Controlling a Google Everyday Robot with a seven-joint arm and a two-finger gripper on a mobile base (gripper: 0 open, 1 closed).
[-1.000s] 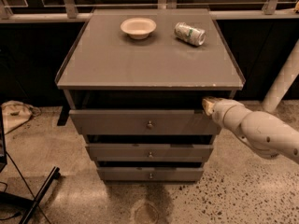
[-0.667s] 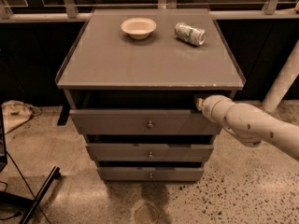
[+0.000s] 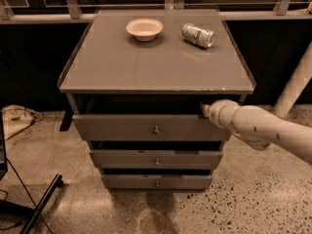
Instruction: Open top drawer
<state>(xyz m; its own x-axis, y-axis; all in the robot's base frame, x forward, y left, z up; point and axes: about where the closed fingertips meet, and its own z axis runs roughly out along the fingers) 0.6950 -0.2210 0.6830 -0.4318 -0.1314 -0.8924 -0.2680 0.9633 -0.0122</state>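
The grey cabinet (image 3: 156,62) has three drawers, each with one small round metal knob at its centre, so three knobs in all. One white bowl (image 3: 144,29) and one can (image 3: 198,35), lying on its side, rest on the cabinet's top toward the far edge, the bowl to the left of the can and apart from it.

The top drawer (image 3: 122,127) sits just under the cabinet's top, above the middle drawer (image 3: 126,158) and the bottom drawer (image 3: 131,181). It is the widest and tallest of the three, with a flat matte front and its knob (image 3: 156,129) in the middle. A dark gap shows above its upper edge, and its front stands nearer than the two fronts below.

One pale arm (image 3: 263,128) reaches in from the right, cut off by the picture's edge. The gripper (image 3: 205,109) is at the top drawer's upper right corner, partly lost in the dark gap; whether it is open or gripping cannot be told. The drawer's inside is too dark to make out.
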